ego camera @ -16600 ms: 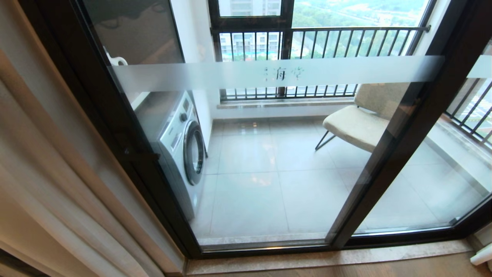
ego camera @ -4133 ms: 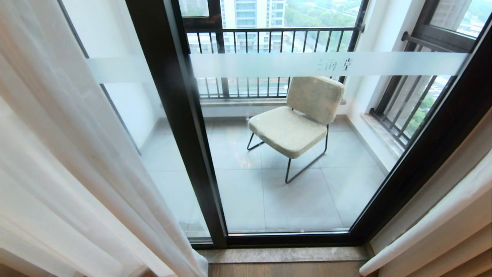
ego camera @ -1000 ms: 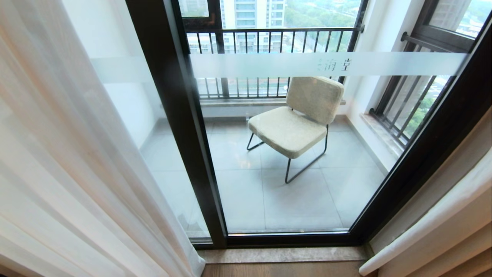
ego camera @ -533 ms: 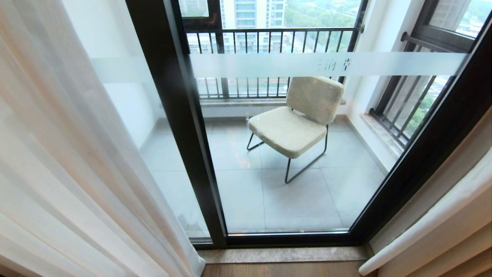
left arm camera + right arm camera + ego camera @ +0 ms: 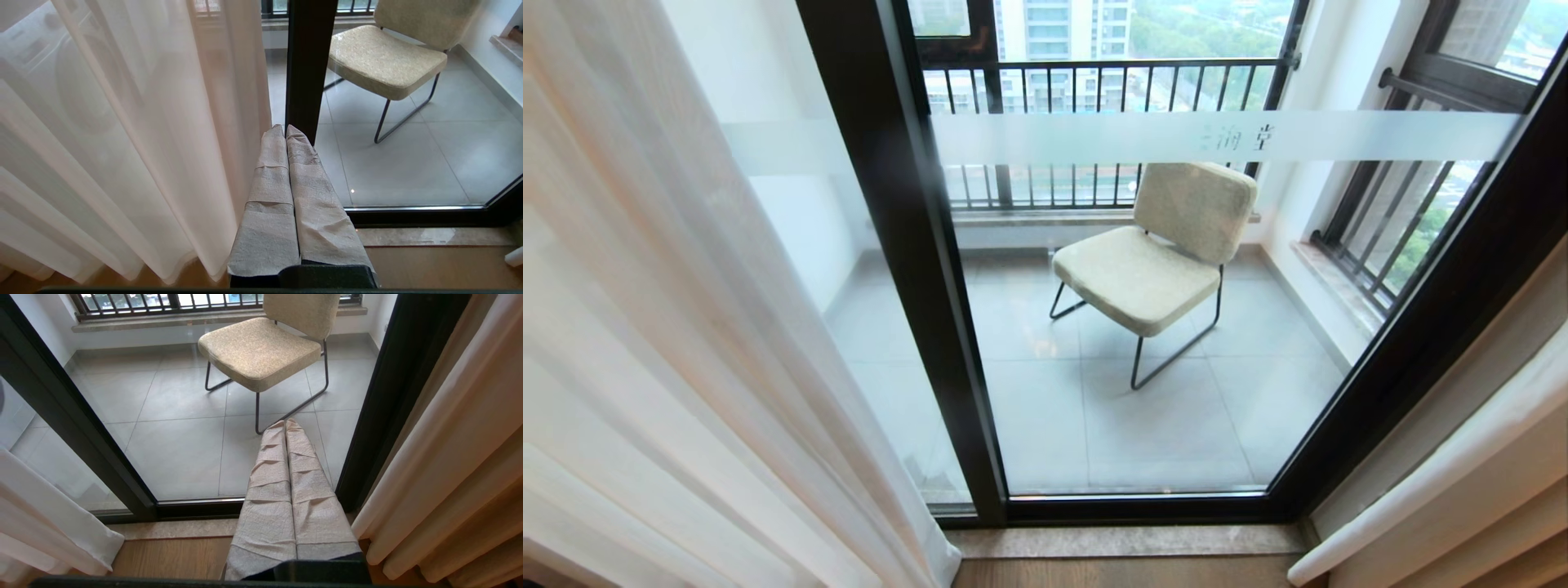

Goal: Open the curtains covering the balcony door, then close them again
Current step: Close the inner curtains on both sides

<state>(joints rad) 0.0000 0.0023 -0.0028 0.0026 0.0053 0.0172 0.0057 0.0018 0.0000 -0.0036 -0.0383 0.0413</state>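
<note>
The curtains hang in two parts: a white sheer (image 5: pixel 686 327) covers the left of the head view, and a beige opaque drape (image 5: pixel 1462 474) is bunched at the right. Between them the balcony door (image 5: pixel 915 269) stands uncovered, dark-framed glass with a frosted band (image 5: pixel 1339 135). Neither gripper is in the head view. My left gripper (image 5: pixel 285 127) is shut and empty, just beside the sheer's edge (image 5: pixel 229 122) and in front of the door post (image 5: pixel 308 61). Shut and empty too, my right gripper (image 5: pixel 285 422) sits left of the beige drape (image 5: pixel 449 457).
A cream chair (image 5: pixel 1152 261) stands on the tiled balcony behind the glass, with a dark-barred railing (image 5: pixel 1094 82) beyond. A stone threshold (image 5: pixel 1127 539) and a strip of wooden floor (image 5: pixel 1127 573) lie before the door. A washing machine (image 5: pixel 61 81) shows faintly through the sheer.
Since the oldest frame the view has swung from the washing-machine side to the chair side, and the sheer now covers the left panel. Over the last second the picture shifted only slightly.
</note>
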